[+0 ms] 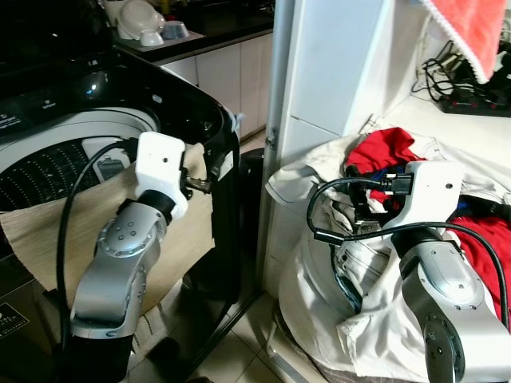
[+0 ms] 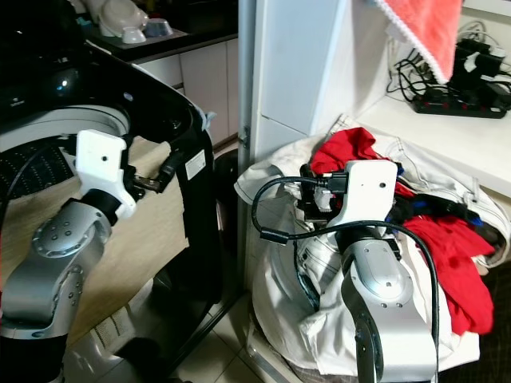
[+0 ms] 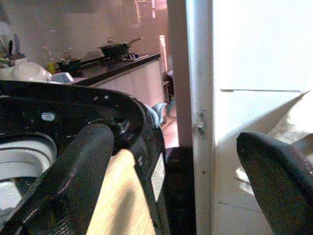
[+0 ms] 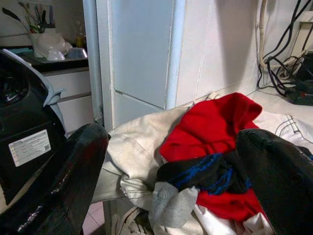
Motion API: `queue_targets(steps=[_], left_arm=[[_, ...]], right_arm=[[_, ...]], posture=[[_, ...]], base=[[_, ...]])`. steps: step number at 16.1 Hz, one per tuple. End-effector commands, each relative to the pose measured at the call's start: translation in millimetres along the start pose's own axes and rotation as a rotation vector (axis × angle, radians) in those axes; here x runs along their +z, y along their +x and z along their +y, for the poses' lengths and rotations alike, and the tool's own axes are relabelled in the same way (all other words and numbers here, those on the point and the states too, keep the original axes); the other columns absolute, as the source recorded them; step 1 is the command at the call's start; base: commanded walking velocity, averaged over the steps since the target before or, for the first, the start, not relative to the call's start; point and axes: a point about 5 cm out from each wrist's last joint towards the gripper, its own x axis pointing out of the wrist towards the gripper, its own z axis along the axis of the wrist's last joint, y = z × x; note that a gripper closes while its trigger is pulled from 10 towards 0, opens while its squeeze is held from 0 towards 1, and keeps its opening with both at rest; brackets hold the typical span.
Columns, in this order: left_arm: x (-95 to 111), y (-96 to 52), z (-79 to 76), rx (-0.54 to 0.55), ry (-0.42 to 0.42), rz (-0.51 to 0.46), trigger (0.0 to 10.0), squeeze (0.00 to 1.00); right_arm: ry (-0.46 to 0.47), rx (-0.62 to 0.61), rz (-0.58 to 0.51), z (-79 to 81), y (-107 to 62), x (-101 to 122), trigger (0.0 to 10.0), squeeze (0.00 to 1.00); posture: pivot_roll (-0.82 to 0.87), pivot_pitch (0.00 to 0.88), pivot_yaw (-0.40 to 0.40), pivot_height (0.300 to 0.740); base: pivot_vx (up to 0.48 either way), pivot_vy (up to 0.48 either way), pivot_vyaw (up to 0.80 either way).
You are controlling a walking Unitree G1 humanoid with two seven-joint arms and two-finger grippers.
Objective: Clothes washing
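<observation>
- Nearest, the right arm reaches over a heap of laundry (image 1: 375, 311); the right gripper (image 4: 171, 161) hangs just above the pile, its two black fingers (image 4: 54, 186) spread wide and holding nothing.
- Under and ahead of that gripper lie a cream garment (image 4: 132, 152), a dark blue-trimmed piece with a grey end (image 4: 195, 176), and a red garment (image 4: 215, 122) on top — all bunched together in the heap.
- On the other side, the left arm is raised beside the black top-loading washing machine (image 1: 200, 112); the left gripper (image 3: 176, 171) is released, fingers (image 3: 73, 181) well apart and empty, near the machine's front corner.
- A tan cloth (image 1: 48, 231) drapes over the washer's front edge, partly behind the left arm; the perforated drum (image 1: 40, 171) shows inside the open tub.
- Between washer and laundry stands a white panel (image 1: 335, 64).
- Farther back, white bowls (image 1: 144, 24) sit on a dark counter; an orange-red towel (image 1: 471, 28) hangs above a white ledge with a power strip (image 1: 479, 100) and tangled black cables.
</observation>
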Motion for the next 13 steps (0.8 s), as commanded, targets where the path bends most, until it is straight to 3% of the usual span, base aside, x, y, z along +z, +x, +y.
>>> queue_targets(steps=[1, 3, 9, 11, 13], left_arm=[[4.9, 5.3, -2.3, -0.022, 0.012, -0.012, 10.0, 0.0], [4.7, 6.8, -4.4, -0.036, -0.002, -0.009, 10.0, 0.0], [4.3, 12.1, -8.6, -0.045, 0.018, 0.003, 10.0, 0.0], [4.3, 13.4, -7.4, -0.026, 0.08, 0.005, 10.0, 0.0], [3.7, 13.7, -7.4, -0.021, 0.063, 0.009, 10.0, 0.0]], right_arm=[[0.003, 0.006, 0.006, -1.0, 2.2, 1.4, 10.0, 0.0], [0.018, 0.002, 0.014, -1.1, 2.0, -0.2, 10.0, 0.0], [0.047, -0.007, 0.035, 0.1, -1.5, -4.2, 10.0, 0.0], [0.047, -0.004, 0.037, 0.2, -1.7, -4.8, 10.0, 0.0], [0.047, -0.001, 0.037, 0.7, -1.7, -4.9, 10.0, 0.0]], posture=[[-0.11, 0.0, 0.019, 0.74], [-0.11, 0.0, 0.021, 0.74], [-0.12, 0.0, 0.027, 0.74], [-0.12, 0.0, 0.028, 0.74], [-0.12, 0.0, 0.03, 0.74]], base=[[0.0, 0.0, 0.0], [0.0, 0.126, 0.0], [0.0, 0.445, -0.62], [0.0, -0.24, 0.0], [0.0, -0.48, 0.0]])
